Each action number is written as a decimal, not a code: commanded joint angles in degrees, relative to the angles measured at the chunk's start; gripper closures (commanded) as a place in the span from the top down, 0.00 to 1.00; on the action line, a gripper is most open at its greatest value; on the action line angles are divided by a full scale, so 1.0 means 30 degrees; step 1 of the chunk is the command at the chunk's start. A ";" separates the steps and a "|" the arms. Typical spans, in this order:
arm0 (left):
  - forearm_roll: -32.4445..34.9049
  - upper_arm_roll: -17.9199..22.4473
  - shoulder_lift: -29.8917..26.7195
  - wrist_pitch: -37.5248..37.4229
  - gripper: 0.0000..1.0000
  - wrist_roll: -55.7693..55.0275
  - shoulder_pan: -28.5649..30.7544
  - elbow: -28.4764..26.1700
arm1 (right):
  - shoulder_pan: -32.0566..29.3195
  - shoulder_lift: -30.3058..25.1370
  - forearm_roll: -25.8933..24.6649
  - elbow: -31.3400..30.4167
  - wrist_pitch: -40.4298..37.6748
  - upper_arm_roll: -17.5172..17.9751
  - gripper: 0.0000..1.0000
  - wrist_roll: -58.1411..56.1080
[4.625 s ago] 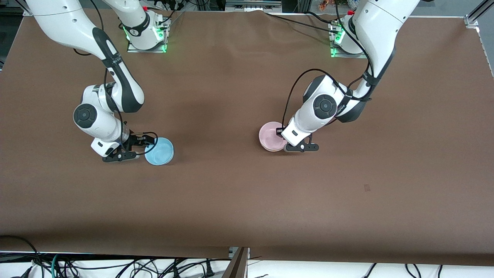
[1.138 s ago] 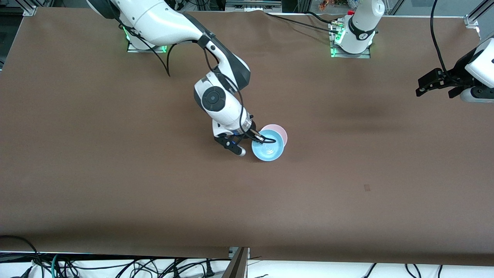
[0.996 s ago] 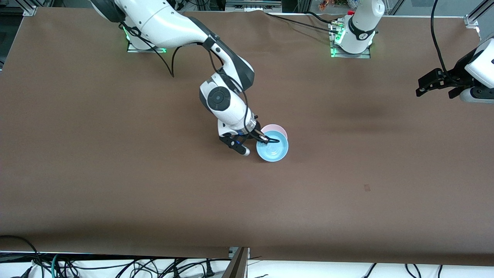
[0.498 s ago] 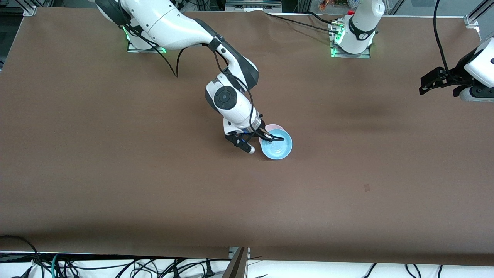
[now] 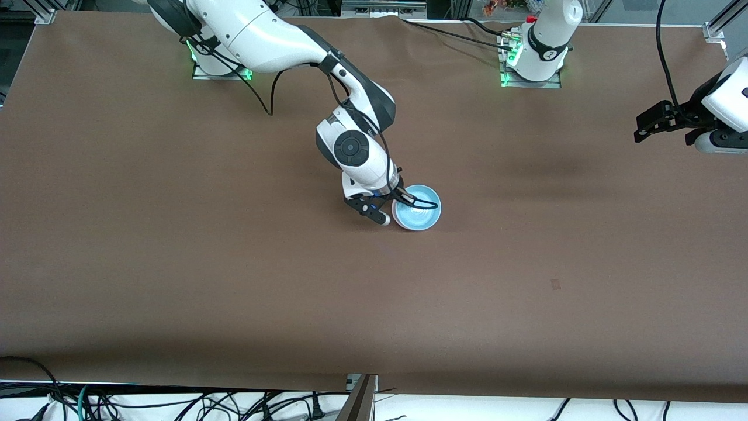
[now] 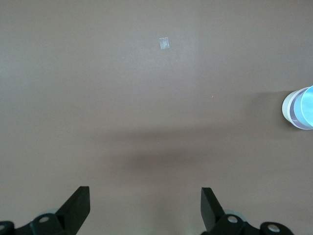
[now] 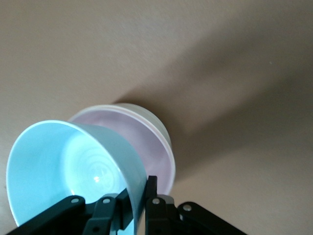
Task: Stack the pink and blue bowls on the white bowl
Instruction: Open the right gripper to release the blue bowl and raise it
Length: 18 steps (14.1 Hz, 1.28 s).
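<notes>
My right gripper [image 5: 402,202] is shut on the rim of the light blue bowl [image 5: 417,209], one finger inside and one outside. In the right wrist view the blue bowl [image 7: 73,166] hangs tilted from the right gripper [image 7: 139,200], over the pale pink bowl [image 7: 149,144]. The pink bowl sits nested in the white bowl [image 7: 146,113] on the brown table. From the front the blue bowl hides most of them. My left gripper [image 5: 663,123] waits open and empty in the air over the left arm's end of the table. The left wrist view shows the left gripper [image 6: 145,208] and, far off, the blue bowl [image 6: 306,105].
A small pale tape mark [image 5: 555,284] lies on the brown table [image 5: 175,263], nearer the front camera than the bowls. Both arm bases stand along the edge farthest from that camera. Cables hang below the nearest edge.
My right gripper has carried the blue bowl over the pink bowl, which it now mostly hides from the front. The left arm has moved up and well aside.
</notes>
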 commanded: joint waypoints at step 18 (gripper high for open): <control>0.0453 0.0122 0.0219 -0.0422 1.00 0.0414 -0.0191 0.0528 | -0.0098 -0.0063 0.0232 0.0118 0.1219 -0.0033 1.00 0.1541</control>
